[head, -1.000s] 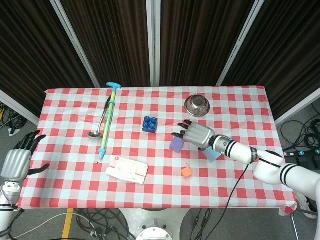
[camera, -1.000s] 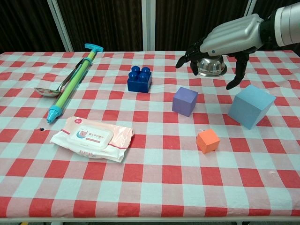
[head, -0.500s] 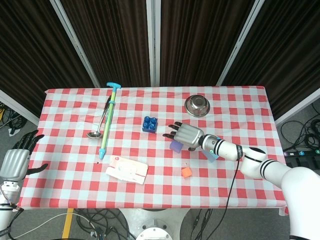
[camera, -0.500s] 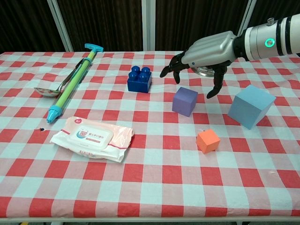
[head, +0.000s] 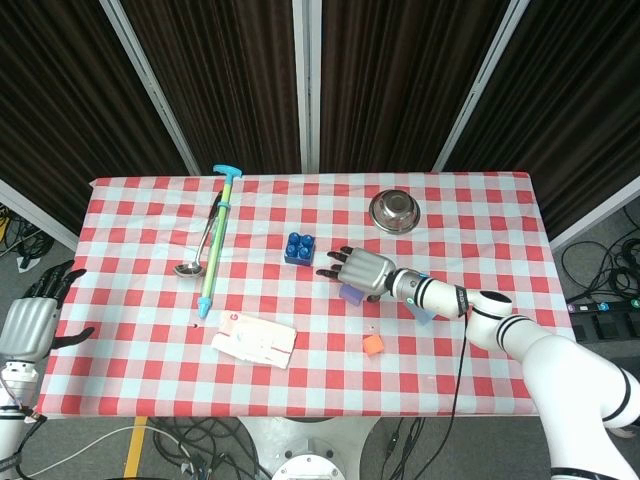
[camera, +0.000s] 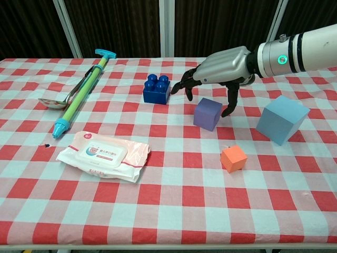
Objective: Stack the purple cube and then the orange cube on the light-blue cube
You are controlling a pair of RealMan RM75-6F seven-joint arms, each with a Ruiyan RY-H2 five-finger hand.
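Observation:
The purple cube (camera: pixel 207 114) (head: pixel 351 294) sits mid-table. My right hand (camera: pixel 215 68) (head: pixel 357 270) hovers just above and behind it, fingers spread around its top without gripping. To the right stands the larger light-blue cube (camera: pixel 281 119), mostly hidden behind my forearm in the head view. The small orange cube (camera: pixel 234 158) (head: pixel 372 345) lies nearer the front edge. My left hand (head: pixel 32 320) hangs open off the table's left side, holding nothing.
A dark-blue toy brick (camera: pixel 157 88) stands left of my right hand. A steel bowl (head: pixel 394 210) sits at the back. A green-and-blue pump (camera: pixel 84 90), a ladle (camera: pixel 66 95) and a wet-wipes pack (camera: pixel 103 155) lie on the left half.
My right hand has moved leftward from near the light-blue cube and dropped lower, ending over the purple cube. The cubes and my left hand have stayed put.

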